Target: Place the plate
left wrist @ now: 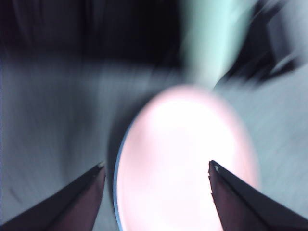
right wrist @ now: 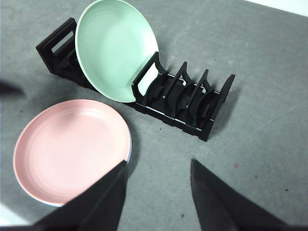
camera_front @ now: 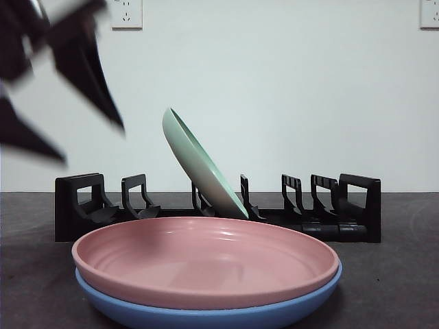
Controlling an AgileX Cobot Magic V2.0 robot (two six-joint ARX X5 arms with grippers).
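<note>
A pink plate (camera_front: 206, 259) lies on top of a blue plate (camera_front: 206, 314) near the front of the table. Behind them a green plate (camera_front: 199, 164) leans tilted in a slot of the black rack (camera_front: 219, 209). My left gripper (left wrist: 156, 168) hangs open above the pink plate (left wrist: 183, 154), empty, and shows blurred at the upper left of the front view (camera_front: 75, 75). My right gripper (right wrist: 159, 166) is open and empty, high above the table, looking down on the pink plate (right wrist: 70, 149), green plate (right wrist: 115, 48) and rack (right wrist: 187, 101).
The rack has several free slots on both sides of the green plate. Dark grey tabletop (right wrist: 260, 120) spreads beside the rack. A white wall with power sockets (camera_front: 126, 14) stands behind.
</note>
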